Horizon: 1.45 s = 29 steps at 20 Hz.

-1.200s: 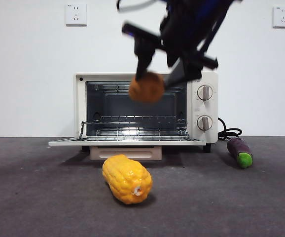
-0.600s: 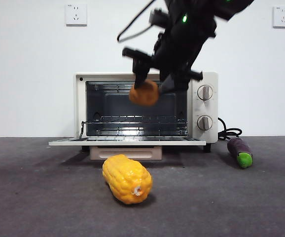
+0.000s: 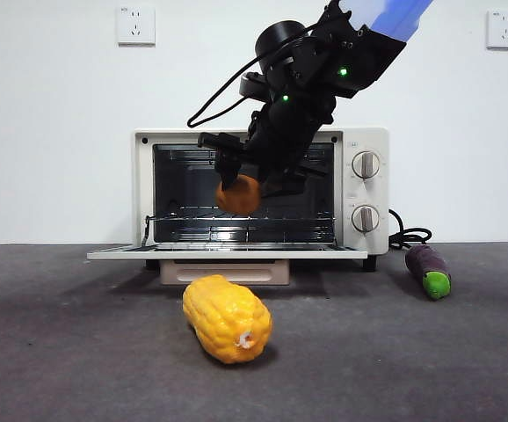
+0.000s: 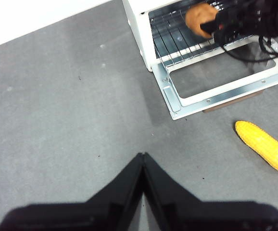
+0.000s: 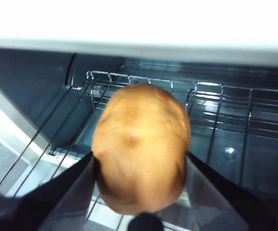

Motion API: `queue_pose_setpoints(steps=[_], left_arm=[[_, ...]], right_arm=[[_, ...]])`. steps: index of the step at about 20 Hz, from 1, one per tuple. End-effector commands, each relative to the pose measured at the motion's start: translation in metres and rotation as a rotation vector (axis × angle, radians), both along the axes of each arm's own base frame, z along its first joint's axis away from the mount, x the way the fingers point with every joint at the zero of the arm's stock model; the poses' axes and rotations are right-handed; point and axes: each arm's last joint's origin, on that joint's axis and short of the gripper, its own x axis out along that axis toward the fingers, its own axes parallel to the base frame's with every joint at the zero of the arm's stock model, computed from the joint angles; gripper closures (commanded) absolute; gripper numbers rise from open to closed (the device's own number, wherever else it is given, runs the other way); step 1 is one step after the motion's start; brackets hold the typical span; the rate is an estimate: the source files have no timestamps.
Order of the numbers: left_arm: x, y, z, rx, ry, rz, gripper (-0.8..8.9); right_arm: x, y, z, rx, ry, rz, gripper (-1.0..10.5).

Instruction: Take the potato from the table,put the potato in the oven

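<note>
Seen level across the tabletop (image 3: 61, 352), the frame held little on its left side but a white wall with a power socket (image 3: 135, 25) at the upper left. The left tool (image 4: 143, 159) waited elsewhere, visible only in its own wrist view, its two jaws pressed together over bare grey surface; it played no part in the carry.

At centre stood the oven (image 3: 263, 198), cream-white, with its glass door (image 3: 228, 252) folded flat toward the viewer so the cavity and wire rack (image 3: 245, 224) lay exposed. That open door was what let the arm reach in from above. The right tool (image 3: 239, 186) came down from the upper right of the frame, clamped on the potato (image 3: 238, 195), one jaw on each flank. The potato hung at the mouth of the oven, above the rack and not touching it, held high enough to clear the door and rack edge. In the right wrist view the potato (image 5: 141, 147) filled the middle, with rack wires beyond it.

Below centre, a yellow corn cob (image 3: 227, 318) lay on the tabletop in front of the door, apart from it. On the right side, a purple eggplant (image 3: 428, 271) rested just beside the oven's cord, well clear of the work.
</note>
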Motion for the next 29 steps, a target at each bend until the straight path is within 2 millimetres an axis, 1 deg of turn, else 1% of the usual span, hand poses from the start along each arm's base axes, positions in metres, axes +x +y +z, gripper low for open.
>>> queue_pose_setpoints(steps=[1,4,6,7,9,12,14,16,18,20,23,26,27,29], left_arm=[[0.003,-0.001,0.0,0.012,0.0,-0.001,8.19],[0.006,-0.003,-0.001,0.018,0.01,-0.001,8.19],[0.007,-0.004,-0.002,0.02,0.014,-0.001,8.19],[0.008,-0.004,-0.002,0.022,0.016,-0.001,8.19],[0.01,-0.006,-0.002,0.026,0.022,-0.001,8.19],[0.015,-0.009,-0.004,0.045,0.035,-0.009,8.19],[0.02,-0.012,-0.006,0.058,0.05,-0.013,8.19],[0.024,-0.014,-0.008,0.077,0.061,-0.023,8.19],[0.026,-0.016,-0.008,0.083,0.067,-0.026,8.19],[0.026,-0.016,-0.008,0.085,0.068,-0.027,8.19],[0.026,-0.016,-0.008,0.084,0.069,-0.027,8.19],[0.03,-0.018,-0.01,0.087,0.082,-0.032,8.19],[0.033,-0.02,-0.011,0.092,0.09,-0.032,8.19],[0.038,-0.023,-0.013,0.105,0.105,-0.035,8.19]], right_arm=[[0.002,0.001,-0.014,-0.02,0.03,-0.002,8.0],[0.002,0.0,-0.015,-0.032,0.048,-0.003,6.4],[0.001,0.0,-0.015,-0.043,0.065,-0.002,4.5],[0.001,0.0,-0.015,-0.044,0.068,-0.001,3.9],[0.001,0.0,-0.014,-0.055,0.086,-0.001,3.8],[0.002,0.002,-0.001,-0.098,0.151,0.002,3.8],[-0.001,0.004,0.014,-0.129,0.2,0.01,3.8],[-0.008,0.004,0.032,-0.161,0.269,0.041,3.8],[-0.023,0.002,0.051,-0.212,0.341,0.06,3.8],[-0.044,0.0,0.074,-0.256,0.361,0.104,3.8],[-0.086,-0.01,0.121,-0.282,0.356,0.155,3.8],[-0.14,-0.025,0.168,-0.313,0.34,0.203,3.8],[-0.158,-0.033,0.183,-0.33,0.325,0.2,4.1],[-0.197,-0.051,0.21,-0.369,0.271,0.183,5.7]])
